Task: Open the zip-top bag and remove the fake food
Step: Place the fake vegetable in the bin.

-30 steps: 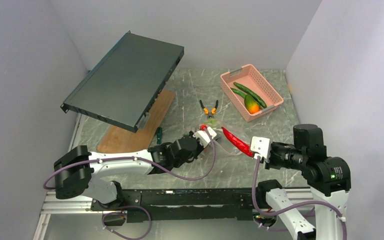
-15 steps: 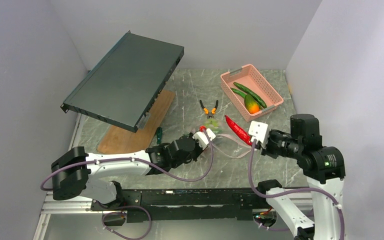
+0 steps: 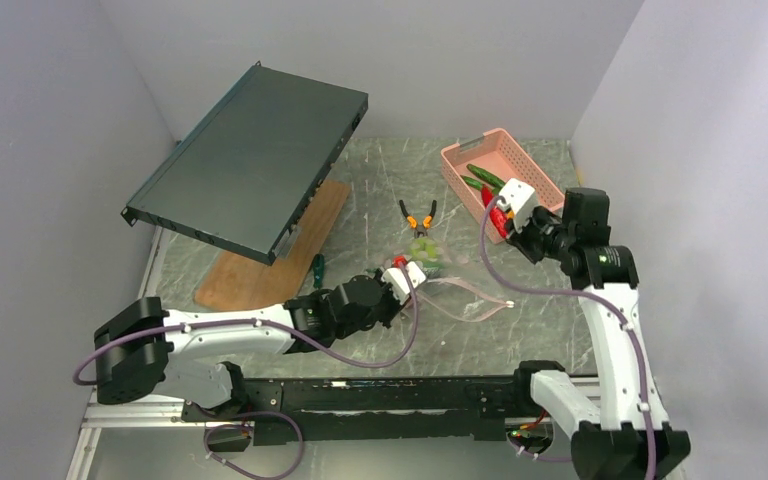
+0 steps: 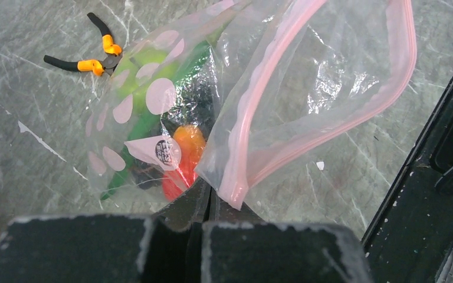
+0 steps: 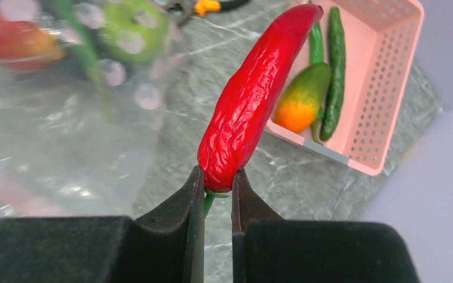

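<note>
Since a second ago the right gripper (image 3: 505, 212) has swung from mid-table out to the rigid pink plastic basket (image 3: 460, 165), carrying the wrinkled red plastic chilli (image 5: 248, 100), which now hangs at the basket's near rim. The left gripper (image 4: 206, 203) has stayed put, its fingers pressed together on a corner of the clear crinkly zip-top bag (image 4: 307, 88). The bag lies mid-table with its pink-stripped mouth gaping.

The surface is a grey-green marbled table (image 3: 380, 180) boxed in by plain pale walls. A dark metal panel (image 3: 250, 150) leans over a wooden board (image 3: 260, 270) at far left, and orange-handled pliers (image 3: 419, 215) lie beyond the bag.

The right fingers are clamped on the chilli's green stem end. Its long axis runs straight out from them, tip toward the basket, where green cucumbers (image 5: 333, 76) and an orange-green mango (image 5: 301, 100) lie. A green apple (image 4: 134, 66) and orange and red pieces sit inside the bag.
</note>
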{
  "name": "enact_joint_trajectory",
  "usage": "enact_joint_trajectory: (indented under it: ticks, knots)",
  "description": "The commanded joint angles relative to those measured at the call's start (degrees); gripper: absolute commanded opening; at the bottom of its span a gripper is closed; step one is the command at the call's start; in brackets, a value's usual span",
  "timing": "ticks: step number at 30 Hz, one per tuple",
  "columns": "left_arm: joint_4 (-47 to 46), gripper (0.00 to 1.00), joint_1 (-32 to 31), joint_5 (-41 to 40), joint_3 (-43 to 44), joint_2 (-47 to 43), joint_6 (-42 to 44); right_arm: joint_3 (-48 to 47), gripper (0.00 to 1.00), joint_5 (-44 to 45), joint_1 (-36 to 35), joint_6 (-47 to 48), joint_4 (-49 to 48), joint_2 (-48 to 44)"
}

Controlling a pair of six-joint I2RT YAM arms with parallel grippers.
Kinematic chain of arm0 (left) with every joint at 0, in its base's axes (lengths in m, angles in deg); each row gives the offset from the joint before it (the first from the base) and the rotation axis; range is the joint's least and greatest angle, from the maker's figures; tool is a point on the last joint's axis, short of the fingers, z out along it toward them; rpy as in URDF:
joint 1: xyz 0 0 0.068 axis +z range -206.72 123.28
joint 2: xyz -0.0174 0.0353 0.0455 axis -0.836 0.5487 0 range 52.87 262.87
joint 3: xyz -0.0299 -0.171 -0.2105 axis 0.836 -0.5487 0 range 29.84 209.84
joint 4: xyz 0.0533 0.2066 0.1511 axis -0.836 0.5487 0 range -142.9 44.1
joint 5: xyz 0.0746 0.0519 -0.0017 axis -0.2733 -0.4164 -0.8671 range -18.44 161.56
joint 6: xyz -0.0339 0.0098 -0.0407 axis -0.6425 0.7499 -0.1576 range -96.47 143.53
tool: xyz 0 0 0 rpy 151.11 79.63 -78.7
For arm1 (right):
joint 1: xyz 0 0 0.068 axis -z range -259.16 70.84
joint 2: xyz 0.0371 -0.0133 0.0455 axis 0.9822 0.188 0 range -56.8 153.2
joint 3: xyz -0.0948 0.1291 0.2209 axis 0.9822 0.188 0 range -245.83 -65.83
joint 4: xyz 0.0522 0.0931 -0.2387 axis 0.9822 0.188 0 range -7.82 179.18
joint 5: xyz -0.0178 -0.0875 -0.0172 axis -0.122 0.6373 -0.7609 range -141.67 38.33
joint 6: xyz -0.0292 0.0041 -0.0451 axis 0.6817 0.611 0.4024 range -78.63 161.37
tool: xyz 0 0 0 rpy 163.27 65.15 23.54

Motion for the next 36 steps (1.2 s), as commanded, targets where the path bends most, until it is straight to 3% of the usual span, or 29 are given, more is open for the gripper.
enact_joint_trajectory:
  ticks: [1, 9, 21, 36]
  knots:
    - [-3.10, 0.00, 0.10, 1.78, -1.16, -2.58, -1.06, 0.68, 0.00, -1.77, 5.95, -3.31, -12.21, 4.58]
    - [-3.44, 0.00, 0.17, 2.57, -2.44, -3.63, -1.25, 0.66, 0.00, -7.07, 14.32, -3.72, -21.63, 16.34]
    - [-3.44, 0.00, 0.15, 3.16, -3.27, -4.02, -1.69, -7.12, 0.00, -10.04, 15.12, -4.31, -23.01, 33.36]
    - [-4.25, 0.00, 0.17, 3.52, -4.85, -4.59, -2.73, -13.79, 0.02, -9.31, 15.01, -3.89, -23.03, 44.50]
